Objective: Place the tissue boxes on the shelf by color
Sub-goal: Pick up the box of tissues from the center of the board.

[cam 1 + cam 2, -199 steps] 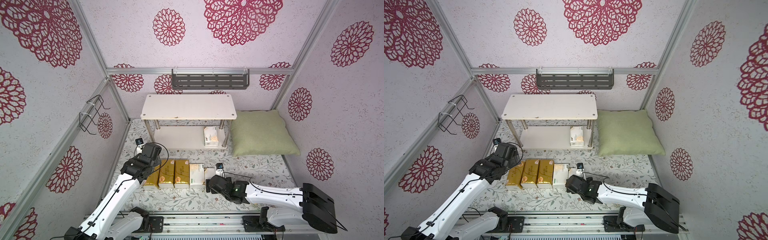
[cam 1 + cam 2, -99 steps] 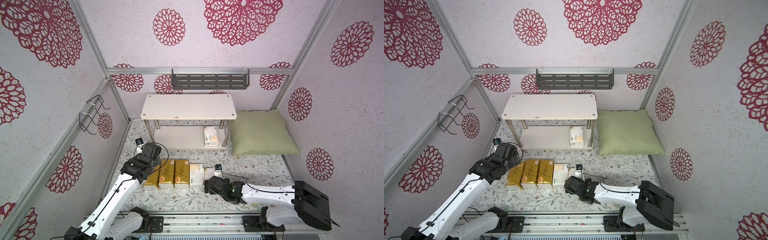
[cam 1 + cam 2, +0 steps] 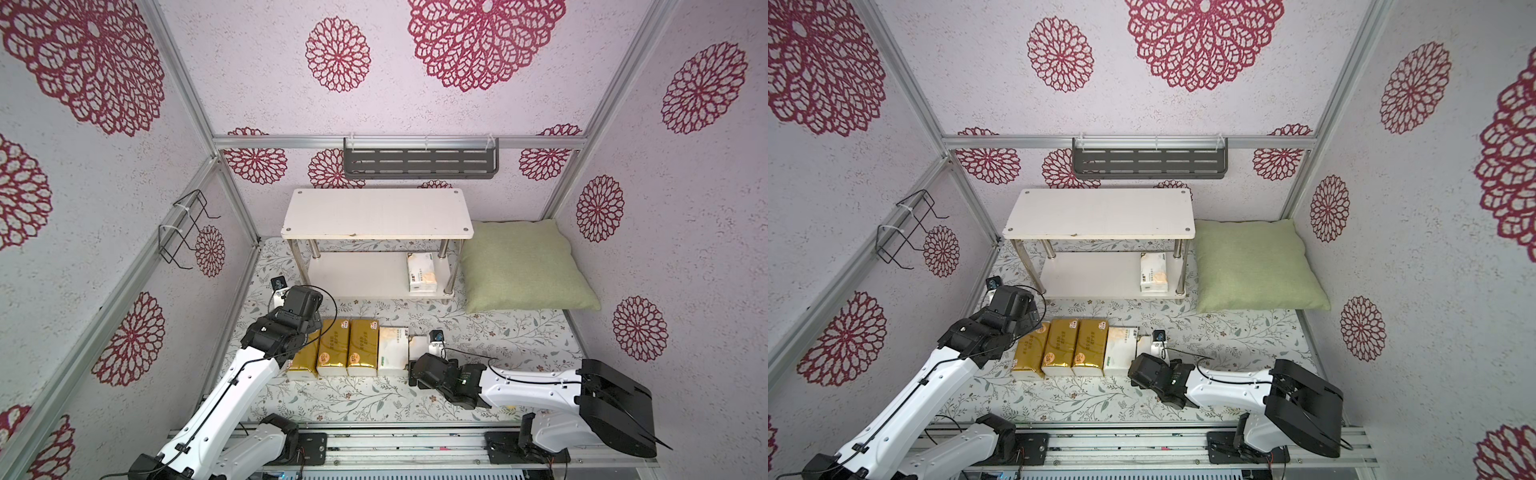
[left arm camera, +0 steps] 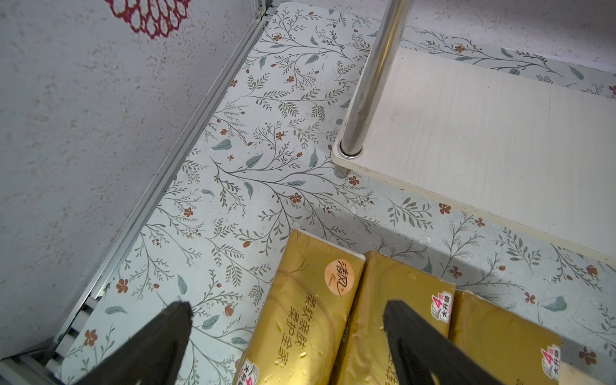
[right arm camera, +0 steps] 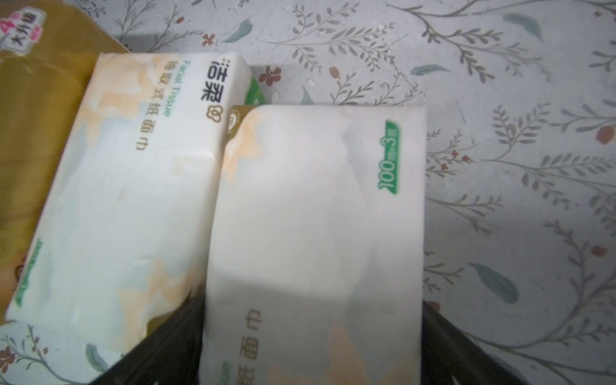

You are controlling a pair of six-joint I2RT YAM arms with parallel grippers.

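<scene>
Tissue box (image 5: 313, 216), soft white with green print, in front of white two-tier shelf (image 3: 374, 216): clamped in right gripper (image 5: 313, 303). The left gripper (image 4: 286, 305) stands wide astride a shiny gold pack (image 4: 300, 336).

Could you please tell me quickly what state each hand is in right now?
Left hand: open, over a gold tissue pack.
Right hand: around a white tissue pack; grip cannot be told.

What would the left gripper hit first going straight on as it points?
Likely the leftmost gold pack, between the fingers of the open left gripper; one finger is over the next pack and might touch that first. Depth unclear.
</scene>
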